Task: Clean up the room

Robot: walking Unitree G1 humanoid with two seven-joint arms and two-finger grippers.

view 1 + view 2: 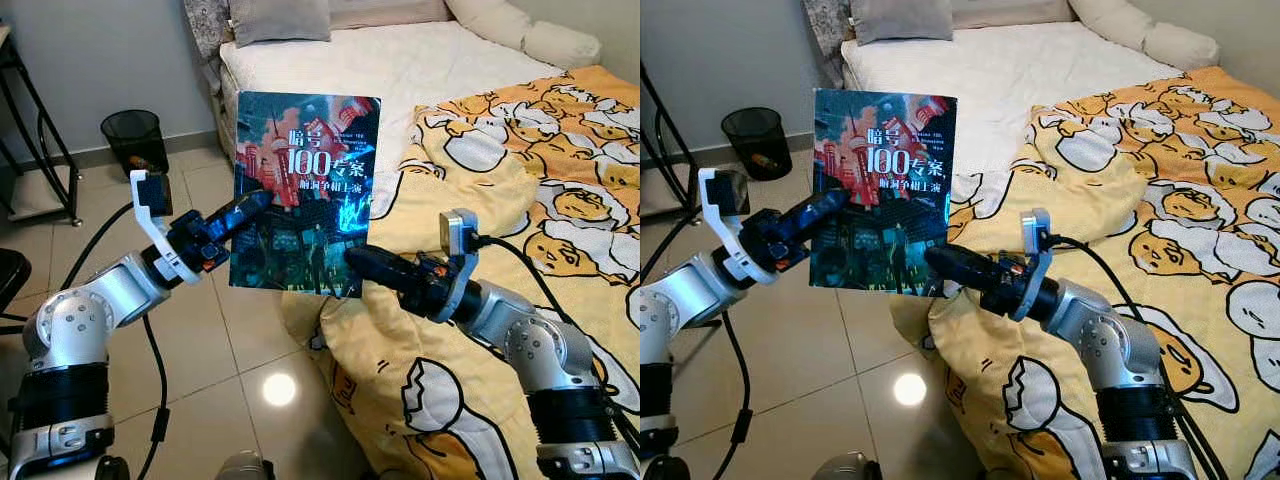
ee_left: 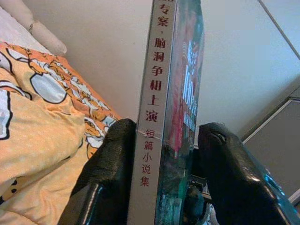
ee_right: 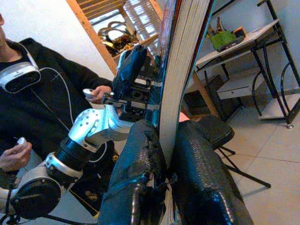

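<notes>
A book [image 1: 305, 190] with a dark red and teal cover and white Chinese lettering stands upright in the air in front of me, over the floor beside the bed. My left gripper [image 1: 258, 200] is shut on its spine edge. In the left wrist view the grey spine [image 2: 154, 117] sits between the two black fingers [image 2: 110, 164]. My right gripper [image 1: 357, 263] is shut on the book's lower right edge. The right wrist view has the page edge [image 3: 185, 61] clamped between that gripper's fingers [image 3: 140, 159].
A bed [image 1: 400, 60] with a white sheet and a yellow cartoon duvet [image 1: 540, 200] lies to my right, the duvet hanging to the tiled floor [image 1: 200, 370]. A black wastebasket [image 1: 134, 138] and a black rack [image 1: 40, 170] stand at the left. A person [image 3: 33, 93] sits behind.
</notes>
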